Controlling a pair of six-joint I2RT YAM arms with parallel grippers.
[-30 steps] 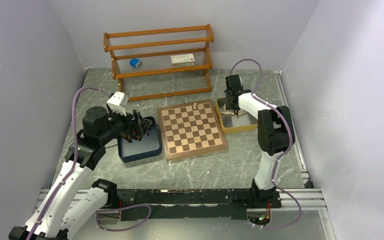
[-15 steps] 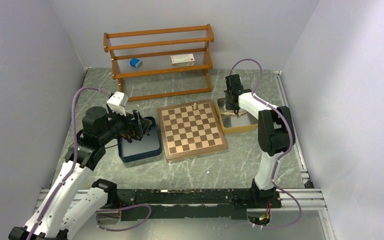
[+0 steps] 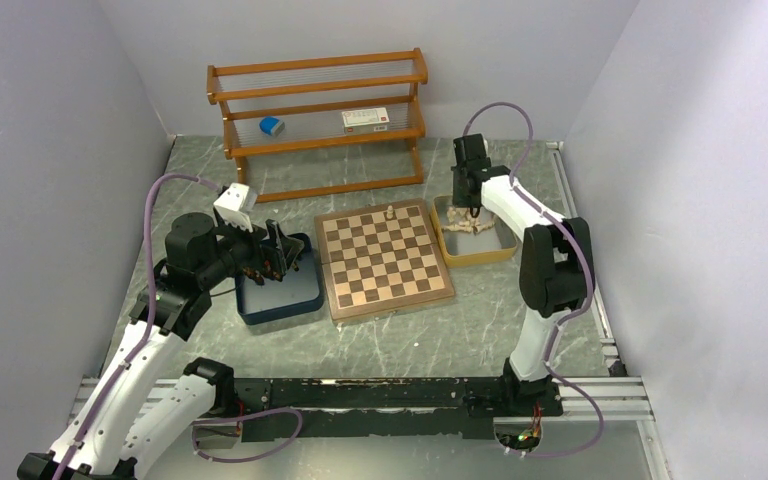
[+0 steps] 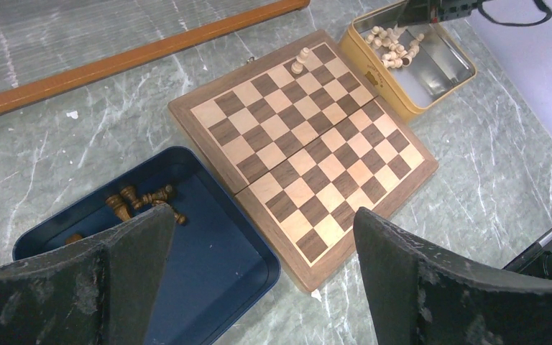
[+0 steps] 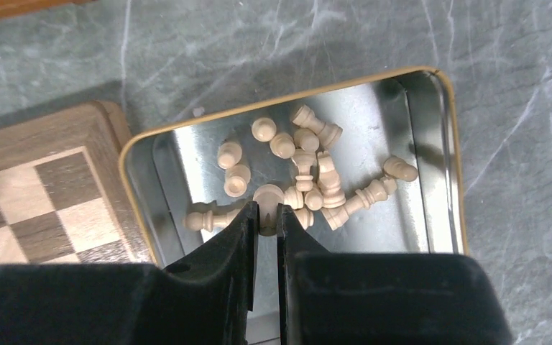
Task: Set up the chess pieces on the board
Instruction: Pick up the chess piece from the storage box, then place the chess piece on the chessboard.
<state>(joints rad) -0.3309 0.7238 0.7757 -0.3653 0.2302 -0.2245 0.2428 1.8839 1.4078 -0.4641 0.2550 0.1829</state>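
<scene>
At far left, the left gripper point(image 3: 272, 255) hangs above the navy tray point(image 4: 215, 287), its jaws spread wide and holding nothing. A few dark brown chessmen point(image 4: 142, 198) lie tipped over in the tray's far corner, partly hidden behind one of the gripper's fingers point(image 4: 79, 287). Just beside the tray, the wooden chessboard point(image 4: 309, 151) lies flat and slightly askew on the grey marbled table point(image 3: 410, 340). It carries a lone cream chessman point(image 4: 301, 60), which stands upright at its far edge. Behind the board, a wooden rack point(image 3: 318, 110) stands against the back wall. To the right, the yellow tray point(image 5: 442, 180) sits just beside the board's far right corner. A jumble of cream chessmen point(image 5: 316, 169) lies inside it, most on their sides on the shiny metal floor. The right gripper point(image 5: 267, 215) reaches down into this tray. Its jaws are drawn in narrow and pinched on a single cream piece point(image 5: 268, 194) at the near edge of the heap.
</scene>
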